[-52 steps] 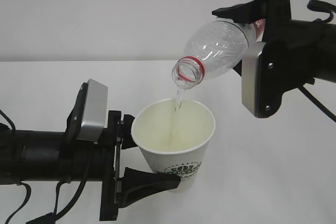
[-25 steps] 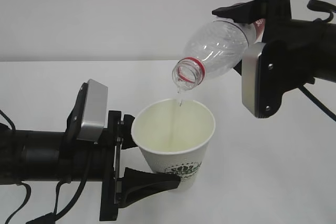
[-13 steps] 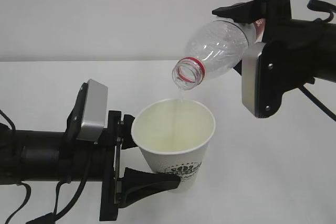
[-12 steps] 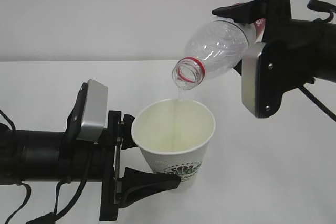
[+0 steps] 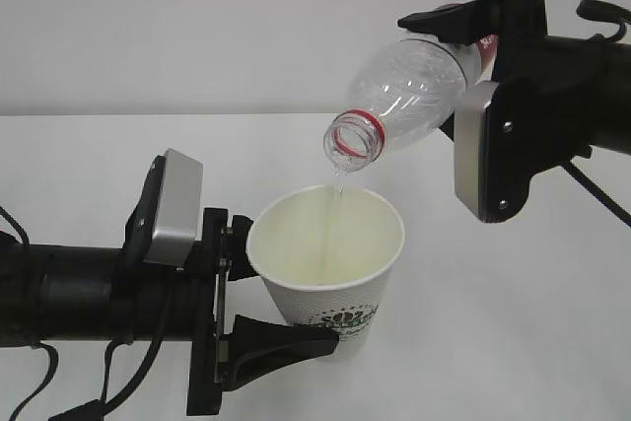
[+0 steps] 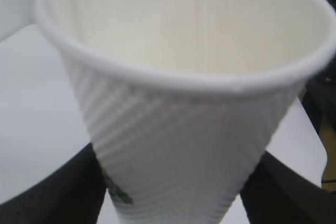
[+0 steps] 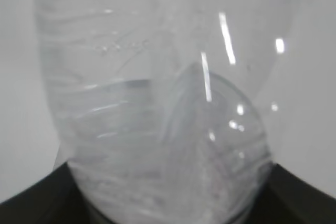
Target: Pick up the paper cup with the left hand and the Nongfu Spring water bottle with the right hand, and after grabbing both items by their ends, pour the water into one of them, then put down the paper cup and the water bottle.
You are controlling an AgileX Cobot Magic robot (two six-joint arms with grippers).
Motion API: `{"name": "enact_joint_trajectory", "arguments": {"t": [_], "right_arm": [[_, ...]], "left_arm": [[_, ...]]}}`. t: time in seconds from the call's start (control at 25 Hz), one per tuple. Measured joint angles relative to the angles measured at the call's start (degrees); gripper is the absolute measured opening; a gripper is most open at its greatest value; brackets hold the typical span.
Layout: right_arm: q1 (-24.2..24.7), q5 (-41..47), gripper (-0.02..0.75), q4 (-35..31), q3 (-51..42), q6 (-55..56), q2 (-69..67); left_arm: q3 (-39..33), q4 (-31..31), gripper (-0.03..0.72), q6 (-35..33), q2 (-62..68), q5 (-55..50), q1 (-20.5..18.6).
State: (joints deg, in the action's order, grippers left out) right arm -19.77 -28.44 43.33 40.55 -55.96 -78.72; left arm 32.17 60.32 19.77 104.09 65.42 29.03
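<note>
The left hand (image 5: 258,288) grips the paper cup (image 5: 327,268) near its base, holding it upright above the white table (image 5: 513,322). Directly above the cup, the right hand (image 5: 471,66) clamps the Nongfu Spring water bottle (image 5: 404,96) by its body, mouth tipped down toward the cup, and a thin thread of water (image 5: 336,184) falls from the mouth into the cup

A plain white tabletop (image 5: 513,322) is seen against a pale wall; whether the paper cup (image 5: 330,273) touches it cannot be told.
</note>
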Motion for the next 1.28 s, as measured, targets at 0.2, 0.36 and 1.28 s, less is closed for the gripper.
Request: {"name": "enact_joint_trajectory", "arguments": {"t": [0.2, 0.36, 1.28], "right_arm": [[0.00, -0.12, 0.503, 0.00, 0.00, -0.23, 0.00], [0.00, -0.35, 0.503, 0.00, 0.00, -0.27, 0.00], [0.00, -0.35, 0.503, -0.22, 0.00, -0.27, 0.00]], "left_arm": [[0.00, 0.00, 0.543, 0.00, 0.00, 0.00, 0.00], [0.00, 0.00, 0.543, 0.00, 0.00, 0.00, 0.00], [0.00, 0.00, 0.543, 0.00, 0.00, 0.00, 0.00]]}}
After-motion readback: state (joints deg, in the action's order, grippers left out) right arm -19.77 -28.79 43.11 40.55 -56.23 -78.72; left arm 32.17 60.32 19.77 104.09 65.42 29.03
